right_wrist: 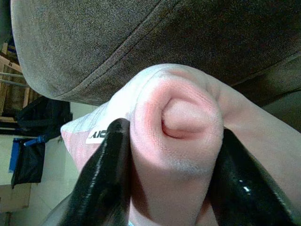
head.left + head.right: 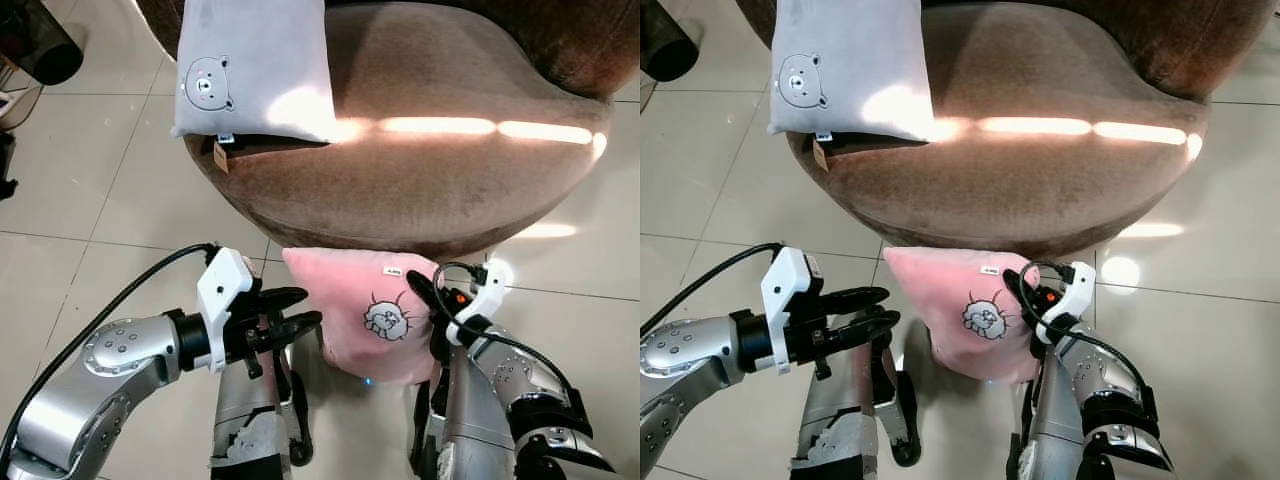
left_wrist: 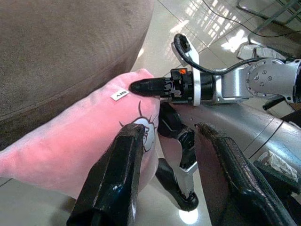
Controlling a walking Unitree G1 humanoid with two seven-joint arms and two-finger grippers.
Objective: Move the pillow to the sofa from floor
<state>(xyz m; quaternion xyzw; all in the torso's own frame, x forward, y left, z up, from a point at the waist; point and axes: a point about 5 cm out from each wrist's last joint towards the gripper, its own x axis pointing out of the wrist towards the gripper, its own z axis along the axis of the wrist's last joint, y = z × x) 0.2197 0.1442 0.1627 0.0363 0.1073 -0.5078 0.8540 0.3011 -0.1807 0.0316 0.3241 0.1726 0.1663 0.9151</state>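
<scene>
Grey and smooth, a square pillow (image 2: 252, 70) printed with a bear face lies on the round brown suede-like sofa (image 2: 440, 150), a small tag at its edge. Lower down, the left gripper (image 2: 295, 315) hangs with fingers apart just beside the plush pink pillow (image 2: 365, 315), which leans against the sofa's base above the glossy tiled floor (image 2: 90, 200). It carries a cartoon patch and a small white label too blurred to read, and the right gripper (image 1: 171, 155) is clamped on its bunched corner.
</scene>
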